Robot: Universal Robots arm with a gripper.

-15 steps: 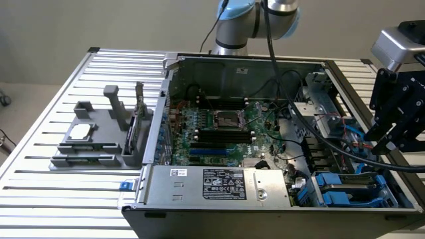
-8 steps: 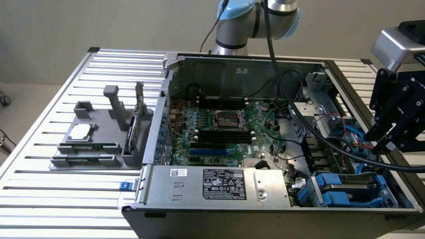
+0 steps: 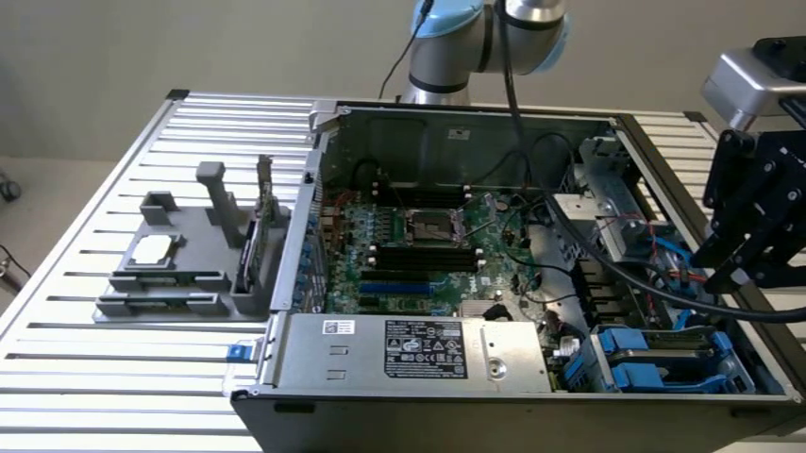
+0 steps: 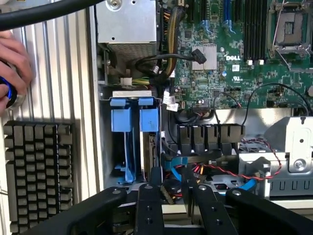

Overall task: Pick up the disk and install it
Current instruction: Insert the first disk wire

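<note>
Slatted table, jaws above computer case

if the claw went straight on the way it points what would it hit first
Probably the tangle of blue and red cables beside the blue plastic drive carriers in the open computer case; the claw points at them, though depth is unclear.
</note>
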